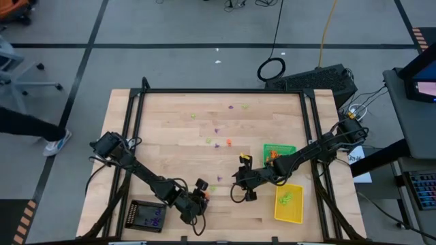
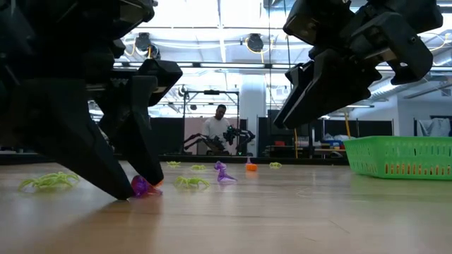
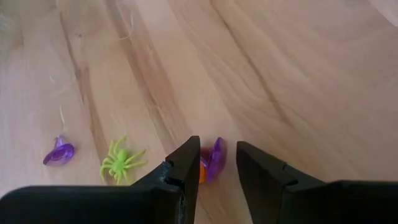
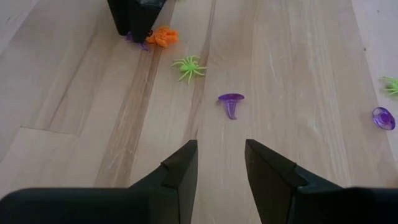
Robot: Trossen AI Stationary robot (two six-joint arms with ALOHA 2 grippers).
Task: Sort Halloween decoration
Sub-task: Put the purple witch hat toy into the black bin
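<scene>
Mostly bare wooden table (image 1: 170, 136)

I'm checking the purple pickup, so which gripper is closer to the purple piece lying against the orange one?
Left. The left gripper is down at the table with the purple piece between its open fingers. The right gripper hovers open, well off to the side.

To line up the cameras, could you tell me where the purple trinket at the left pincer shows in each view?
High: hidden under the left pincer.
Low: purple trinket at the fingertips.
Left wrist: between the fingers.
Right wrist: beneath the far pincer.
Shared landmark: the orange trinket touching it.
</scene>
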